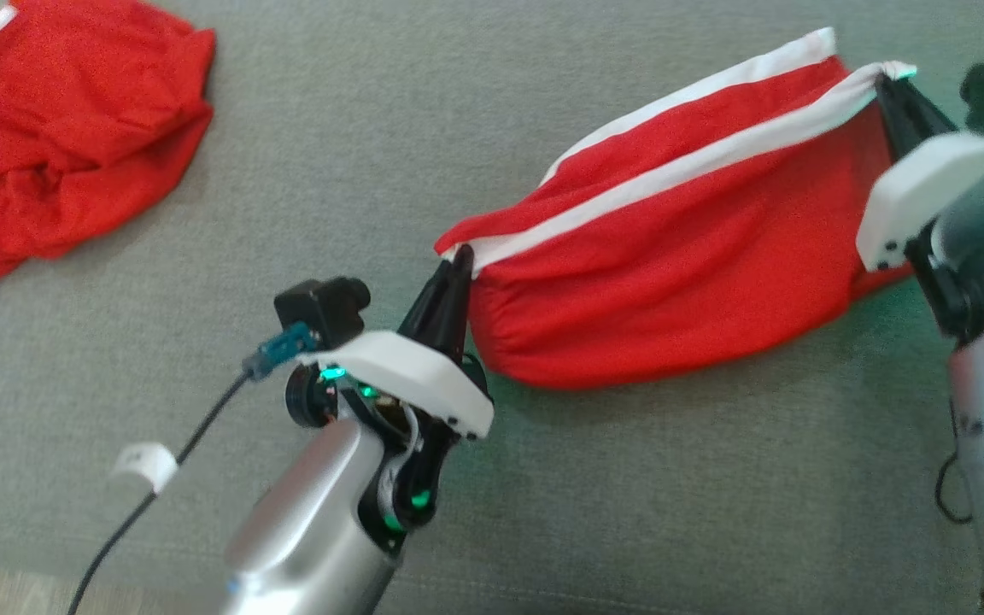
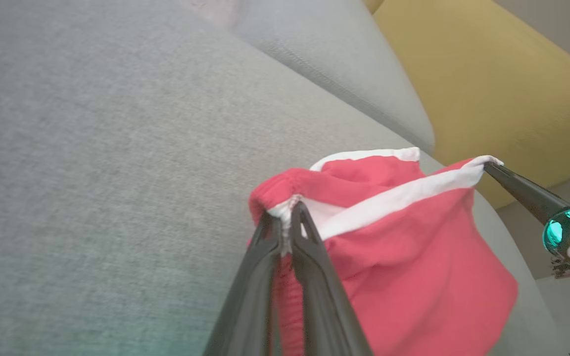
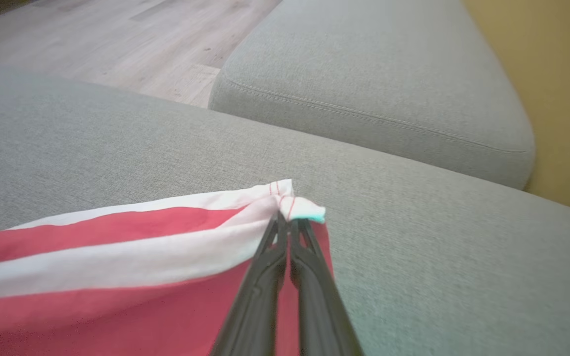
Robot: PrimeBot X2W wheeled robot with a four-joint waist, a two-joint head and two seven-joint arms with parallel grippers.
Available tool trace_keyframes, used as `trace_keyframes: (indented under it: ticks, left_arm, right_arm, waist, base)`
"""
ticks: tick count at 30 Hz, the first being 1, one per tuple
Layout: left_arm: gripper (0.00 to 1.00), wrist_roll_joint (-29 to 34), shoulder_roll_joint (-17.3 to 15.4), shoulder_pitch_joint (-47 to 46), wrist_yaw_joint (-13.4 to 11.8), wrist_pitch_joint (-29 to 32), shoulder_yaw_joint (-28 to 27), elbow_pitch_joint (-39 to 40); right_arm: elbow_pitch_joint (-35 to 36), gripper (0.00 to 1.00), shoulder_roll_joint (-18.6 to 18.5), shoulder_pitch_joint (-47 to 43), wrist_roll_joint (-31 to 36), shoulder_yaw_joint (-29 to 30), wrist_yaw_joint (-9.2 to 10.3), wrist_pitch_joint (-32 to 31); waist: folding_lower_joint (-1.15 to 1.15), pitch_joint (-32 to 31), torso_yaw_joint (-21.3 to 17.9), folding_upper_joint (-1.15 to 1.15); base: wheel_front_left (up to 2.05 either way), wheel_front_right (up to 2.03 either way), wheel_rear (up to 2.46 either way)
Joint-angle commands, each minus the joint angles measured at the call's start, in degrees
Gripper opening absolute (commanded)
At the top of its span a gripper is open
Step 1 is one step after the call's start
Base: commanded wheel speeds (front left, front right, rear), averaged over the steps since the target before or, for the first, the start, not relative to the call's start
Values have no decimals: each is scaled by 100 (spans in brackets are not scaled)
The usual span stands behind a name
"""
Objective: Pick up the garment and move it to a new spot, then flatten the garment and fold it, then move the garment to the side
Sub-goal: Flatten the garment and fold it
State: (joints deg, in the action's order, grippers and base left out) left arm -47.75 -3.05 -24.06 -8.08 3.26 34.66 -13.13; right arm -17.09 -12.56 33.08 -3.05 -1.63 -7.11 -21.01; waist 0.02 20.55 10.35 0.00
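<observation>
The garment is red cloth with a white band along its top edge, stretched between my two grippers above the grey sofa cushion. My left gripper is shut on the band's left corner. My right gripper is shut on the band's right corner. In the left wrist view the garment hangs from my left gripper, with the right gripper's fingers at the far corner. In the right wrist view my right gripper pinches the white band of the garment.
A second red garment lies crumpled at the upper left of the cushion. Another grey cushion sits beyond, with a yellow cushion beside it and wooden floor to one side. A black cable trails from my left wrist.
</observation>
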Motion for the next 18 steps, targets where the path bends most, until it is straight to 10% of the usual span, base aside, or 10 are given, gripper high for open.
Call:
trace_keyframes:
  ticks: [1,10,12,13,14,15,18]
  left_arm:
    - [0,-72,-18,-170,-15,-4,-185,99]
    - [0,-709,15,-791,-163,-293,82,-497]
    - [0,-719,15,-903,-218,-435,206,-592]
    - [27,-693,16,-961,-239,-501,285,-623]
    - [82,-691,16,-1006,-254,-566,356,-631]
    - [100,-717,16,-1037,-277,-619,412,-632]
    - [100,-655,16,-1131,-337,-771,568,-626]
  right_arm:
    - [83,0,-75,179,-37,-132,-37,11]
    - [-1494,0,-115,1371,-44,-459,-37,395]
    - [-1789,43,-78,1537,-29,-470,-37,546]
    - [-1916,95,-54,1614,-25,-478,-37,642]
    - [-2043,100,-31,1686,-22,-468,-37,740]
    - [-2163,100,-10,1746,-16,-487,-37,835]
    - [-2465,100,36,1875,-30,-476,-37,1161]
  waist:
    - [-2,107,116,0]
    - [-2,220,234,0]
    - [-2,229,242,0]
    - [-2,232,243,0]
    - [-2,234,242,0]
    - [-2,232,241,0]
    - [-2,210,245,0]
  base:
    - [0,0,0]
    - [0,0,0]
    - [0,0,0]
    - [0,0,0]
    - [0,0,0]
    - [0,0,0]
    - [0,0,0]
